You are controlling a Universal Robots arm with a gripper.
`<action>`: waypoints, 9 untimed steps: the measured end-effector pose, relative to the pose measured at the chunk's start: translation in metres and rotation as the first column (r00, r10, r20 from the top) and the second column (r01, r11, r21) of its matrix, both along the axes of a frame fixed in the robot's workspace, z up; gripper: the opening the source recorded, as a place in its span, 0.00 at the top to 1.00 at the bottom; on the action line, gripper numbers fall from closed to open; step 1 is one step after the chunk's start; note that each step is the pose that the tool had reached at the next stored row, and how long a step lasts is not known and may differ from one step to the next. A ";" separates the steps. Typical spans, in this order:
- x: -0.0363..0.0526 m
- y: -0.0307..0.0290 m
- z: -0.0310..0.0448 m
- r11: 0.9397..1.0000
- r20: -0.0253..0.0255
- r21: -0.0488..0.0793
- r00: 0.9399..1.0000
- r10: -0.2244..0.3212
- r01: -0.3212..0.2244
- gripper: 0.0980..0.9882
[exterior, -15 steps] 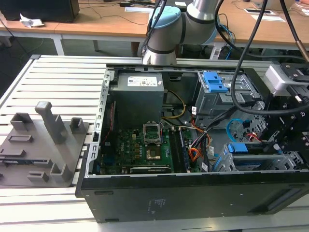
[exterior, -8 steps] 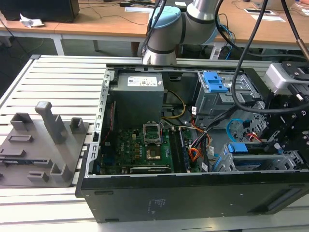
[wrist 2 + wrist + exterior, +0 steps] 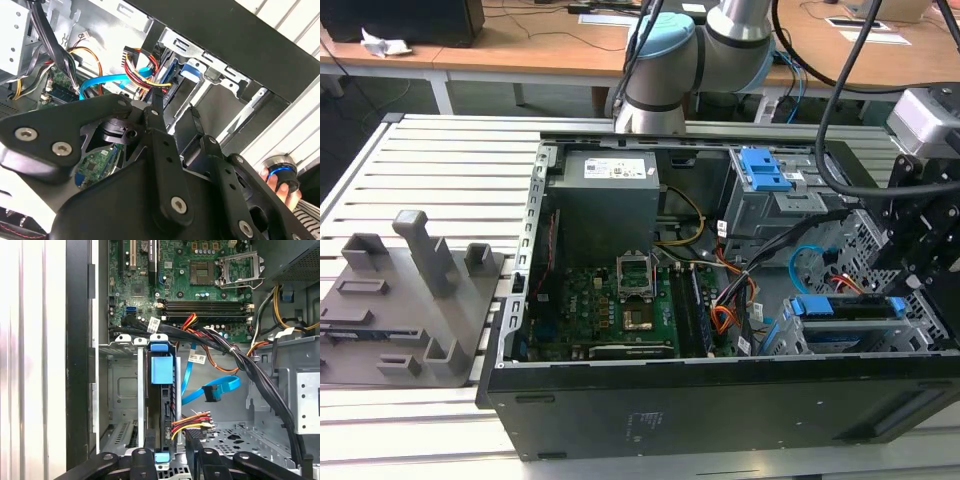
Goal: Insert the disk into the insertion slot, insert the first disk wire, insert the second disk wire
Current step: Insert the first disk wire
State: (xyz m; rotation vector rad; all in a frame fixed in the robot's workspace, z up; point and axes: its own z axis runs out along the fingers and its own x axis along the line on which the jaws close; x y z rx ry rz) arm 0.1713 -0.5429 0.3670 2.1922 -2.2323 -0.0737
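First wrist view, one disk (image 3: 161, 371), one red bundle (image 3: 192, 421), one blue cable (image 3: 231, 385)

The motherboard (image 3: 200, 270) is green with black memory sockets. Beside the motherboard, the slot (image 3: 117, 435) is grey with a punched-hole pattern, and the disk (image 3: 161, 369) in it has a bright blue frame. Near the motherboard, the second wire (image 3: 220, 390) is light blue. The first wire (image 3: 192, 421) is red, orange, yellow and black. The gripper (image 3: 174, 107) is black.

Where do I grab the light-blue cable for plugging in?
Grip the second disk wire by its dark plug, not the flat loop. The plug hangs free in the open bay beside the disk, so probably come in through the open case, pinching the plug's flat faces.
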 end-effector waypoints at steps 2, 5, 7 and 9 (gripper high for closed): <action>0.0000 0.0000 0.0004 1.000 0.000 0.000 1.000 0.000 0.000 0.69; 0.0000 0.0000 0.0006 1.000 0.000 0.000 1.000 0.000 0.000 0.69; 0.0000 0.0000 0.0010 1.000 0.000 0.000 1.000 0.000 0.000 0.92; 0.0000 0.0000 0.0012 1.000 0.000 0.000 1.000 0.000 0.000 0.99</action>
